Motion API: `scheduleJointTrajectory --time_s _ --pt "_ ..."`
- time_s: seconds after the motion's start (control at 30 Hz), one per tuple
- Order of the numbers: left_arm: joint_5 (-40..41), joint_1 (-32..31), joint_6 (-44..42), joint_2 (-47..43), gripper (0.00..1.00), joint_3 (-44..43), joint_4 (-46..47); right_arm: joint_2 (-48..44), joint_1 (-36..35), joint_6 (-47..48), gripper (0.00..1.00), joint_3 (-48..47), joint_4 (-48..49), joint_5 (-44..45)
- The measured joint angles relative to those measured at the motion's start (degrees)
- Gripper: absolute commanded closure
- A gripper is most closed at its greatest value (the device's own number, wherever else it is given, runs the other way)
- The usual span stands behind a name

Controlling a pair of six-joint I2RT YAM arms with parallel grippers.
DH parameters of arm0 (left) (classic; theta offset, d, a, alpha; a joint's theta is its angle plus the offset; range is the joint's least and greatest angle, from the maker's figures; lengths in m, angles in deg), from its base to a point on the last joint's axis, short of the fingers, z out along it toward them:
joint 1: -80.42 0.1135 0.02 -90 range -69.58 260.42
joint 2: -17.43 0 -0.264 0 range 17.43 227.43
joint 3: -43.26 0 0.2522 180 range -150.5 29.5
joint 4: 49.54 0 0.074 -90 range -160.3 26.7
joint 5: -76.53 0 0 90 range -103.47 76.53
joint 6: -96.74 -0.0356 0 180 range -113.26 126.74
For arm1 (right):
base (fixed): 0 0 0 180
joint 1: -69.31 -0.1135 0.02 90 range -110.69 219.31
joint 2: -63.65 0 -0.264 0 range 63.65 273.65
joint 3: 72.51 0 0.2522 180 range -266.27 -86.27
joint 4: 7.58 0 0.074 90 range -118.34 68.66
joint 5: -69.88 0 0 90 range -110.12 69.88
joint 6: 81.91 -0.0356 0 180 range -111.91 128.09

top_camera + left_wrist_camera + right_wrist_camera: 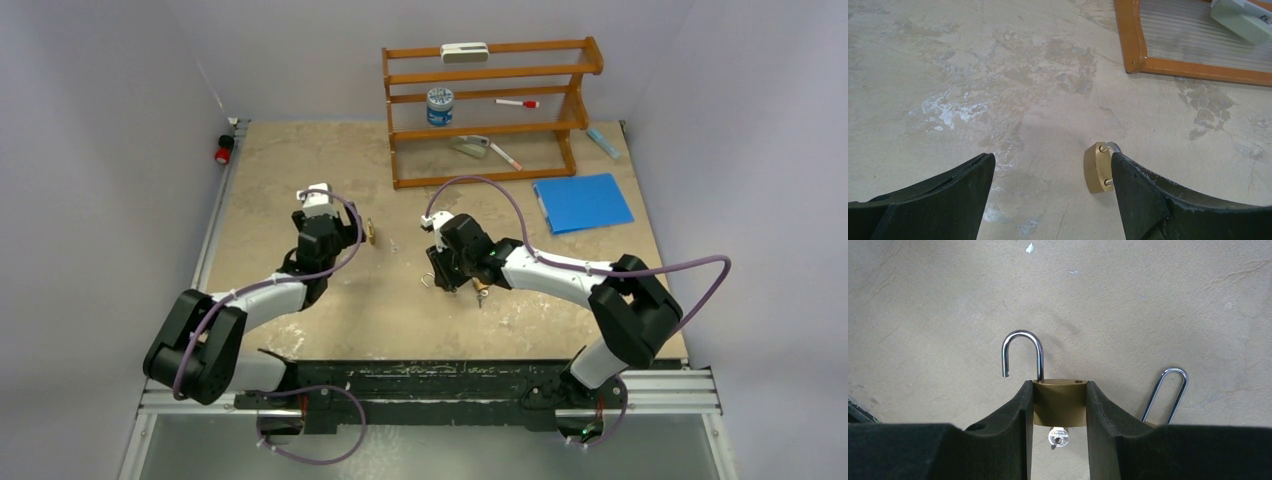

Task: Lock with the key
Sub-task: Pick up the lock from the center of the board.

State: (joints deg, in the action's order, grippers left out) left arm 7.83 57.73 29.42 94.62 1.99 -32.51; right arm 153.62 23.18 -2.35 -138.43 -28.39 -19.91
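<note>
- Your left gripper [1052,157] has its fingers spread wide with nothing between them; only table [973,75] and a brass padlock on it show in the gap
- The left wrist view gives you what the top view barely does. A small brass padlock [1096,168] sits on the table at the inner face of the finger [1148,200] on the right of that view, and its shackle end runs behind that finger. Whether the two touch, you cannot tell
- In the top view that same padlock is only a brass speck just right of the left gripper
- The left wrist view also catches a foot of the wooden rack [1148,64] at the upper right, well apart from the padlock. The top view shows you the whole rack standing at the far edge of the table
- Your right gripper [1059,386] is clamped on the brass body of the open padlock [1059,405], one finger pressed on each side
- Only the right wrist view shows you the detail: the shackle [1022,351] is open, with one leg seated in the body and its free end hanging clear. The key [1057,436] sits in the end of the body nearest the camera. The top view has the gripper covering most of this
- A long shackle [1168,392] lies just beside the finger on the right of that view, its body hidden behind the finger
- A blue folder [583,202] lies furthest right, near the rack
</note>
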Motion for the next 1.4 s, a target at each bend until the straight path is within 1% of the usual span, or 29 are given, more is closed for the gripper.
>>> scheduleJointTrajectory --time_s 0.27,0.43,0.53,0.67,0.9,1.07,1.27,1.4 --pt "-0.7 0.0 -1.4 -2.4 0.16 2.4 1.0 0.0 0.0 0.0 1.0 0.0 0.0 -0.3" --pt "-4.4 0.0 -1.9 -3.4 0.16 2.4 0.7 0.0 0.5 0.0 1.0 -1.5 -0.5 -0.4" --pt "-7.6 0.0 -2.3 -5.0 0.16 2.4 0.3 0.3 1.5 0.3 1.0 -4.0 -1.0 -0.4" --pt "-11.4 -0.1 -2.3 -6.2 0.17 2.4 0.3 2.7 3.0 1.7 1.0 -9.7 -1.4 0.1" --pt "-20.5 -0.3 -2.4 -4.9 0.18 2.2 0.2 8.1 3.5 4.7 1.0 -18.2 -1.7 0.6" --pt "-27.1 -0.4 -2.7 -3.6 0.19 1.2 -1.7 9.8 3.5 6.4 1.0 -20.0 -1.6 1.6" --pt "-35.3 -0.4 -2.8 -3.6 0.2 0.3 -1.8 9.9 3.6 8.3 1.0 -21.0 -1.1 2.5" --pt "-39.6 -0.4 -2.8 -3.5 0.2 -0.4 -2.4 9.9 4.0 9.9 1.0 -21.2 1.0 1.7"
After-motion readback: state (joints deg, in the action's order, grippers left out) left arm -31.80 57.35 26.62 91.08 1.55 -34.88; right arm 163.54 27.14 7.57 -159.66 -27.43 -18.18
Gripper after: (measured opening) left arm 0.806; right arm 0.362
